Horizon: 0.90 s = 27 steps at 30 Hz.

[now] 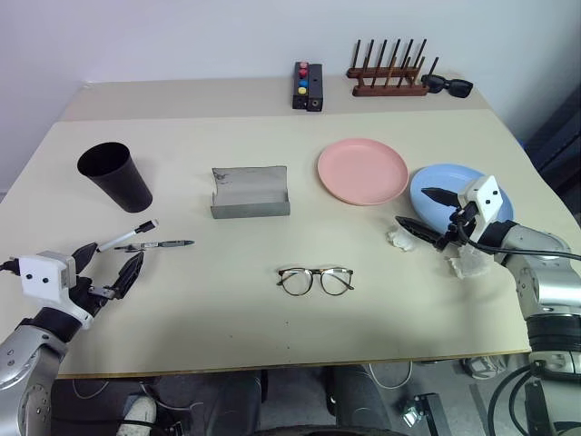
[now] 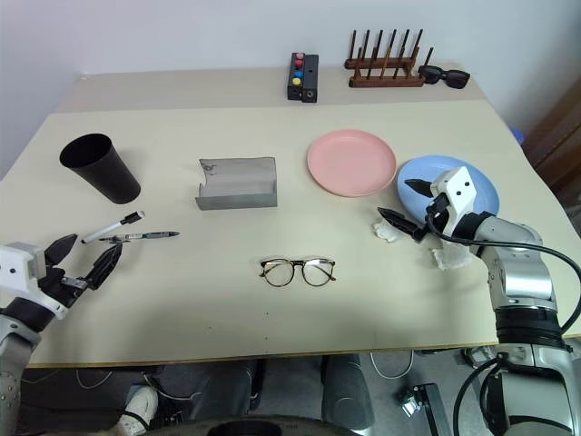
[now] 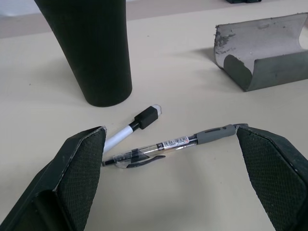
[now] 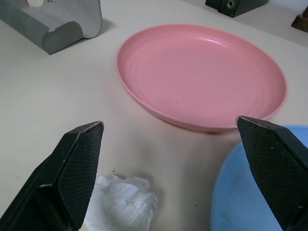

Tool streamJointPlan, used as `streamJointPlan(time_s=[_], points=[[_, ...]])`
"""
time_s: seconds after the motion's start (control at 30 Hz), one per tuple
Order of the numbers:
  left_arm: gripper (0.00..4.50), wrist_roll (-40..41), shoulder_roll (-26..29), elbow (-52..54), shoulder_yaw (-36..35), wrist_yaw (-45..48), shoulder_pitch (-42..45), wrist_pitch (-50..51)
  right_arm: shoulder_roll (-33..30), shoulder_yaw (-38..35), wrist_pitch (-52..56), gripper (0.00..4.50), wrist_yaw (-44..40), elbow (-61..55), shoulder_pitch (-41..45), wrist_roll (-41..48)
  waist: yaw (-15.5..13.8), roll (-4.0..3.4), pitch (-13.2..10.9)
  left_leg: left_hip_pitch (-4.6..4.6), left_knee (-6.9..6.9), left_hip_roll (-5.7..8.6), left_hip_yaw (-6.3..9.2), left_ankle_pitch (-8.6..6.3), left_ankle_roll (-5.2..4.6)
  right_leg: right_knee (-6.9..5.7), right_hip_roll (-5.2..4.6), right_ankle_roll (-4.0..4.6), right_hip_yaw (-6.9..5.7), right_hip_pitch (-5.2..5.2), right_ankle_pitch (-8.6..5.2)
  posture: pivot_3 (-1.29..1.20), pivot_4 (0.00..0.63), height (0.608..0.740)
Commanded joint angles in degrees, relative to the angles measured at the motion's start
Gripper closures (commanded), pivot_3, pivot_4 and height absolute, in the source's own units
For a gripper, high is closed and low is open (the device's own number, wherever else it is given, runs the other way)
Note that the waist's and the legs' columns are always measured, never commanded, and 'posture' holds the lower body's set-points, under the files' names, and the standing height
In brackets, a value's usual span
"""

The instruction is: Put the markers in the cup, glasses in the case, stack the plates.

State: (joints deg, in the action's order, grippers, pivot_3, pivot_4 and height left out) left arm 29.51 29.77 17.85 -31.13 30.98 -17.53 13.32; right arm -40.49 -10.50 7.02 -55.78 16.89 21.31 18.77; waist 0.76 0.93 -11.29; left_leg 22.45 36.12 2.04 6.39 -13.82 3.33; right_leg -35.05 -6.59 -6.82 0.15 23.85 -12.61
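Both end effectors wide and empty — left end effector [image 1: 107, 271] just short of the markers [image 1: 145, 238] lying flat on the desk [image 1: 227, 309] near the cup [image 1: 115, 176]: light, slick, likely to roll — pinch mid-barrel, across the axis.

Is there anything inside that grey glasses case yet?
No. The case lies open and its trough looks bare in the head view and the left wrist view. The glasses still lie on the table in front of it. The inner corners stay hidden.
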Motion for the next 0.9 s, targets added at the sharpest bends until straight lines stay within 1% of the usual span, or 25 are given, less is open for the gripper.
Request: streamJointPlan(time_s=[0.03, 0.37, 0.57, 0.73, 0.87, 0.9], points=[[0.08, 0.6, -0.3, 1.4, -1.5, -0.2, -0.2, -0.8, -0.5, -0.4, -1.3, 0.0, -0.3, -0.5, 1.7, 0.0, 0.0, 0.0, 0.0, 0.0, 0.0, 0.0, 0.0, 0.0, 0.0, 0.0, 0.0, 0.0, 0.0, 0.0, 0.0, 0.0, 0.15, 0.734], [0.08, 0.1, 0.1, 0.1, -0.9, 0.0, 2.1, -0.7, 0.7, 1.0, -1.1, 0.0, 0.2, -0.9, 3.7, -0.2, 0.0, 0.0, 0.0, 0.0, 0.0, 0.0, 0.0, 0.0, 0.0, -0.01, 0.0, 0.0, 0.0, -0.01, 0.0, 0.0, 0.15, 0.734], [0.08, -0.5, 0.6, -1.0, -0.2, 0.9, 3.3, -0.6, 2.8, 1.7, -1.9, 0.0, 0.8, -2.1, 3.7, 0.1, 0.1, 0.0, 0.0, -0.01, 0.0, 0.0, 0.0, 0.0, 0.0, -0.01, 0.0, 0.0, 0.0, 0.0, 0.01, 0.0, 0.15, 0.734], [0.08, -0.8, 3.0, -4.4, 1.6, 3.5, 6.3, 0.1, 5.1, 1.9, -2.2, 0.0, 1.7, -6.8, 0.4, 0.8, 0.0, 0.0, 0.0, -0.02, 0.0, 0.0, 0.01, 0.0, 0.0, -0.05, 0.02, 0.0, 0.0, -0.01, 0.01, 0.0, 0.15, 0.734], [0.03, -1.1, 5.6, -5.8, 3.3, 6.3, 7.9, 1.4, 7.1, 2.8, -0.2, 0.0, 3.2, -14.0, -3.0, 1.8, 0.0, 0.0, 0.0, -0.02, 0.0, 0.01, 0.01, 0.0, 0.0, -0.04, 0.02, -0.01, 0.01, -0.02, 0.01, 0.0, 0.15, 0.734], [0.03, -1.8, 7.0, -6.5, 4.1, 7.2, 8.7, 1.6, 7.6, 3.2, 0.5, 0.0, 3.6, -15.7, -3.7, 2.2, 0.0, 0.0, 0.0, -0.02, 0.0, 0.01, 0.01, 0.0, 0.0, -0.04, 0.02, -0.01, 0.01, -0.02, 0.01, 0.0, 0.15, 0.734]])
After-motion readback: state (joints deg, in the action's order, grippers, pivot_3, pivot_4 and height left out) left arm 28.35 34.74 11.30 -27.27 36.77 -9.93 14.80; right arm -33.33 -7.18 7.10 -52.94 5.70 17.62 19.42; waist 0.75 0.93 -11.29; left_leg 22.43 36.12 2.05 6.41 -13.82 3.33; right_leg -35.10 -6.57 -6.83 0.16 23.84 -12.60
